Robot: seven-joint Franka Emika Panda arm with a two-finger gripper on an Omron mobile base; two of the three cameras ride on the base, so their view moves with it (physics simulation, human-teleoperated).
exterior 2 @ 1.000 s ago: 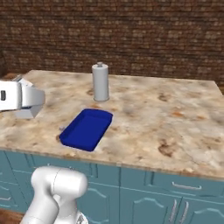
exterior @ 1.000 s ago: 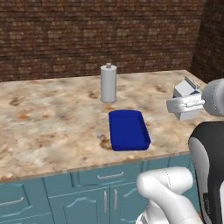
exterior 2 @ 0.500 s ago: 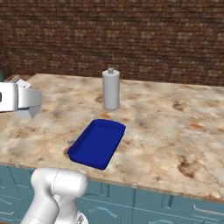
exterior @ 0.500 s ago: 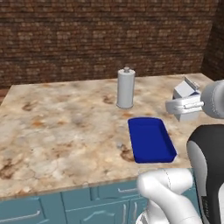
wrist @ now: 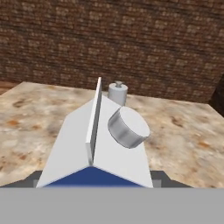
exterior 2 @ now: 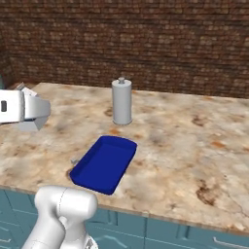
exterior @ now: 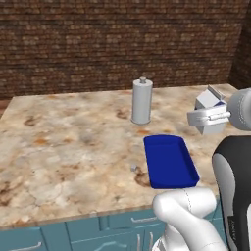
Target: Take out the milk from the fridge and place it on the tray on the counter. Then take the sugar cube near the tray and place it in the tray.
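milk (exterior: 211, 107): held in the air at the right of the left base view, above the counter (exterior: 63, 147), gable ridge up and tilted; long axis about upright.
gripper (exterior: 212, 116): jaws clamped on the carton's sides; in the hand view the gable rises just past the finger tips.
tray (exterior: 169, 160): long axis running away from the counter's front edge; nothing in it.
sugar cube (exterior: 133, 168): on the counter, near the tray's left side.
canister (exterior: 141, 101): upright behind the tray.

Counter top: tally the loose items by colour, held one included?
White: 2, the gabled white milk carton in the jaws, tiny pale sugar cube
Grey: 1, tall grey cylindrical canister
Blue: 1, shallow deep-blue rectangular tray
Total: 4
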